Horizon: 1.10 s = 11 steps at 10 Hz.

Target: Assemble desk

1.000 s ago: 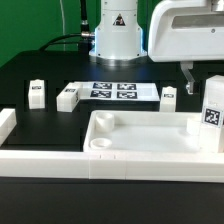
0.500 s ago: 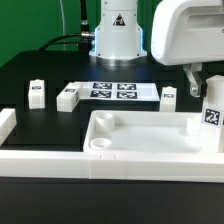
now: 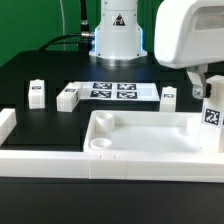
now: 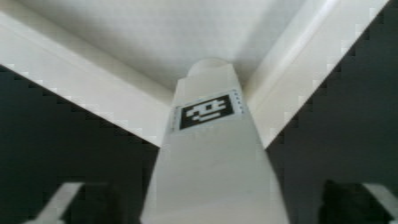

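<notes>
- Since a second before, the gripper (image 4: 214, 203) had turned in place over the upright leg (image 3: 213, 108), and its jaws had narrowed from wide open.
- At this moment the fingers (image 4: 71, 203) stood on either side of that leg, partly closed. A dark gap showed on each side in the wrist view, so as far as I could tell nothing was clamped yet.
- That leg stood at the tabletop's (image 3: 150, 135) near corner, on the exterior view's right. Whether it was seated in a socket I could not make out.
- Three more legs lay loose beyond the tabletop's far rim: one (image 3: 37, 93), a second (image 3: 68, 97) and a third (image 3: 168, 97).
- The marker board (image 3: 112, 90) lay flat among them, also beyond that rim.
- I judged the job barely begun: at most one leg placed, three still to fetch and fit.
- Everything of the desk was smooth white plastic. The tabletop was a shallow tray with a raised rim and a round socket (image 3: 100, 143) at a near corner. The legs were square blocks with black-and-white tags.
</notes>
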Each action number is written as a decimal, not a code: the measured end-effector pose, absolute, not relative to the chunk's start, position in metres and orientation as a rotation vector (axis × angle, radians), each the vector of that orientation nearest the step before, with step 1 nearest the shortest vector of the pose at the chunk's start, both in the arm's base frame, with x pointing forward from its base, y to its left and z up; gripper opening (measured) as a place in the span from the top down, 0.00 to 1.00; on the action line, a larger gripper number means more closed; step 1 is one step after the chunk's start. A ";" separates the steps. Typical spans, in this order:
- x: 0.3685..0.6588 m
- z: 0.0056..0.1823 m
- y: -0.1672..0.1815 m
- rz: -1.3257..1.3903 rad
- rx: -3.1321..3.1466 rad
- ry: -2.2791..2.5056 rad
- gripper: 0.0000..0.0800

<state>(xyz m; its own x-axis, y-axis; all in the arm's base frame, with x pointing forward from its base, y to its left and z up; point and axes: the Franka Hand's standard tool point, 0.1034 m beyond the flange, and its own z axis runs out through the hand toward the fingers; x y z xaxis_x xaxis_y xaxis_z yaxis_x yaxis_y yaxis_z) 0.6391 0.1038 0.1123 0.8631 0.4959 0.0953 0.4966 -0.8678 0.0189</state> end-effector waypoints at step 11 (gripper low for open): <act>0.640 0.112 0.100 -0.136 -3.089 0.104 0.64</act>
